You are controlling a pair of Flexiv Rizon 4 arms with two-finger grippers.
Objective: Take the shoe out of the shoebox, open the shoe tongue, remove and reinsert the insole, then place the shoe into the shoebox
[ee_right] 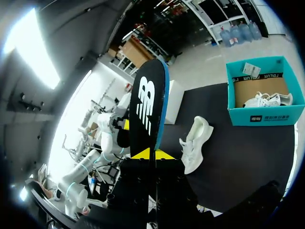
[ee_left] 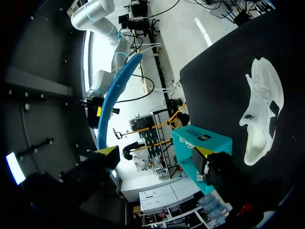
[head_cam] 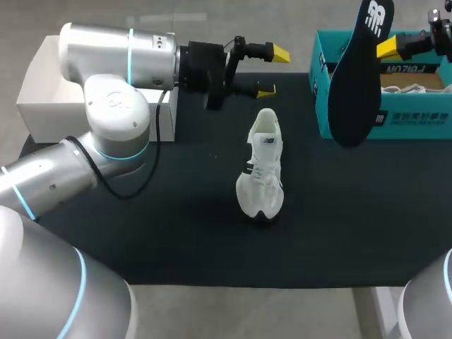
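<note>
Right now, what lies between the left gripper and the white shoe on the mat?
Nothing: only bare black mat separates the open left gripper from the shoe, as the head view shows.

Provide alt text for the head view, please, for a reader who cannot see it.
The right claw holds a black insole upright in the air by a teal shoebox at the far right. A white shoe stands in the middle of the black mat, toe toward the camera, with the open left claw hovering beyond it.

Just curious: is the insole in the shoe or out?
Out. The right end effector holds the insole in the air, apart from the shoe.
</note>
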